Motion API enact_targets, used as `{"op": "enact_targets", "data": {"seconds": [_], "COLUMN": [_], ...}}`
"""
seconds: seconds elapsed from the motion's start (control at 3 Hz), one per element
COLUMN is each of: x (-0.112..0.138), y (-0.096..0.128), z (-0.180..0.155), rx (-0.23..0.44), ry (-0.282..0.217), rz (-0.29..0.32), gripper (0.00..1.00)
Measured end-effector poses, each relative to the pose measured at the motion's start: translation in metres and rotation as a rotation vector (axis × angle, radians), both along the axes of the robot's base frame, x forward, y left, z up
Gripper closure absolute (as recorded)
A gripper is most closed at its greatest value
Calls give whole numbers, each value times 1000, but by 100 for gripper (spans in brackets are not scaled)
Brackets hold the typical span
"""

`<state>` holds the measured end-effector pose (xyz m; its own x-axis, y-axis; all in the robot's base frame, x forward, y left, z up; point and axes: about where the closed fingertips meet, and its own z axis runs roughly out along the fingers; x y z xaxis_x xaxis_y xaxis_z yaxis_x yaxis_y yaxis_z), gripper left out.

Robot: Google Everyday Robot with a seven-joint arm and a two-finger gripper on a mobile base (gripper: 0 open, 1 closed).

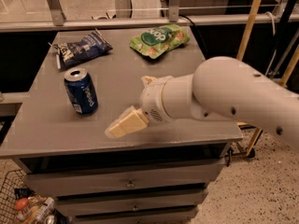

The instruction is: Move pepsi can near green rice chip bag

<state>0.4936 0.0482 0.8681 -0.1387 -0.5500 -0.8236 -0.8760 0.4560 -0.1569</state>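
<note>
The gripper [128, 105] hangs low over the matt, smooth grey table top [117, 76]. Its two cream fingers [127, 123], spread apart, look like smooth plastic with a dull sheen. Behind them, the rounded white arm shell [224, 97] is smooth satin plastic. Left of the lower finger stands the small dark blue aluminium pepsi can [81, 91], its painted side glossy and its top bare silver metal. Beyond the fingers lies the bright, crinkly green rice chip bag [159, 40] of shiny film. Beyond and left of the fingers, the flat dark blue snack bag [81, 49] is creased, glossy foil.
</note>
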Motion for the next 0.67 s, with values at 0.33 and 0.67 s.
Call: {"op": "enact_targets", "data": {"seconds": [0.33, 0.67], "x": [8, 20], "y": [25, 56], "z": [-7, -8], "rx": [44, 119], "ry": [-17, -43], "rz": [-32, -50], "gripper": [0, 0]}}
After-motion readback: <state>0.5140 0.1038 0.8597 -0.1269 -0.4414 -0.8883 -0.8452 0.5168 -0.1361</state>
